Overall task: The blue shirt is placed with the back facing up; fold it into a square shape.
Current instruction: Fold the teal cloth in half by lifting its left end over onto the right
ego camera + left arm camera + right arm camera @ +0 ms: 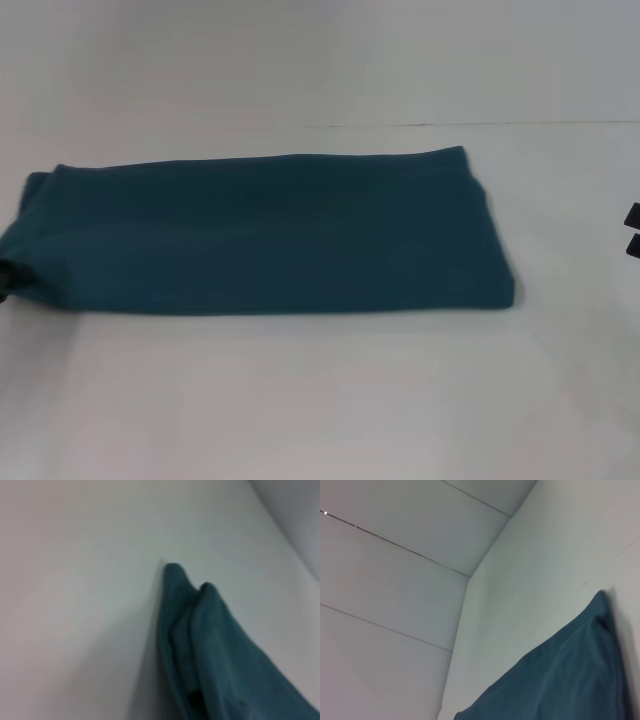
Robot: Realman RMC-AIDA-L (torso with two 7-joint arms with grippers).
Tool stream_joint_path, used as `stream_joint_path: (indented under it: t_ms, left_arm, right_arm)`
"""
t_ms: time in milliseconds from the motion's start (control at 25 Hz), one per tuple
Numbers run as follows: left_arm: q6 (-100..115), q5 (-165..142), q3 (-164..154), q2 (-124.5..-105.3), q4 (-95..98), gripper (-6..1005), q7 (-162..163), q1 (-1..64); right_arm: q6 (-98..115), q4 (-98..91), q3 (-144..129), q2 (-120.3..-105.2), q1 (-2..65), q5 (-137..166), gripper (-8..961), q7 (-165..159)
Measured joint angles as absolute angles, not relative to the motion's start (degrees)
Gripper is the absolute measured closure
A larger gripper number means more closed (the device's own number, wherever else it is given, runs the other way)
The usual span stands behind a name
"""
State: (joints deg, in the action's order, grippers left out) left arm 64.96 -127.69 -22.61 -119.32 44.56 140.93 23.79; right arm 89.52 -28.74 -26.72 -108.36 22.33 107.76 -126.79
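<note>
The large, plain, dark teal-blue T-shirt of soft matte fabric (pixel 265 235) lies on the white worktop (pixel 320 400) as a long, flat band, already doubled on itself lengthwise. Its long axis runs across the head view from the robot's left to its right, and the band sits left of centre. The right-hand end is a neat, squared edge well short of the worktop's right side; the left-hand end is rumpled and slightly lifted, reaching almost to the picture's edge.

That lifted end is where the left pincer (pixel 5 278) meets the cloth: only a small dark piece of it shows at the frame's left border, touching the shirt's near left corner. The left wrist view shows two bunched lobes of fabric (pixel 200 645) rising close before the camera, which suggests this end is gathered up for a hold, and this pincer is clenched on the cloth.

The right pincer (pixel 633 230) sits at the far right edge of the head view, well apart from the shirt, seemingly idle; it is spread.

With the shirt a long strip, what seems left is bringing one short end over toward the other along the long axis, to shorten the band into a square.
</note>
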Motion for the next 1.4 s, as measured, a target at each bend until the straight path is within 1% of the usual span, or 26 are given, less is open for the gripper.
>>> stream_joint_path:
  t_ms: [200,480,680,840,960,1200,1400]
  left_arm:
    - [64.90,-132.82,-22.01,-118.56,45.62,977,144.39,24.80]
    - [71.75,-125.07,-21.93,-118.04,45.24,971,142.99,27.12]
    - [77.50,-122.78,-22.46,-117.66,45.08,967,143.03,30.69]
    - [80.38,-122.71,-22.69,-117.76,44.99,964,143.08,34.51]
    - [81.35,-122.70,-23.54,-118.29,44.99,961,143.09,37.28]
    - [81.14,-122.65,-27.53,-120.64,44.99,956,143.12,42.58]
    - [78.30,-122.58,-31.77,-123.34,44.98,952,143.10,46.64]
  right_arm:
    - [89.07,-28.74,-26.95,-108.40,22.32,107.76,253,-126.80]
    - [88.98,-28.73,-27.08,-108.30,22.15,107.76,253,-126.46]
    - [88.97,-28.74,-27.08,-108.28,22.04,107.75,253,-126.35]
    - [88.95,-28.74,-27.12,-108.28,22.06,107.75,253,-126.33]
    - [88.94,-28.74,-27.15,-108.28,22.12,107.75,253,-126.32]
    - [88.94,-28.74,-27.25,-108.43,22.04,107.75,253,-126.30]
    - [88.97,-28.74,-27.28,-108.67,21.97,107.75,253,-126.29]
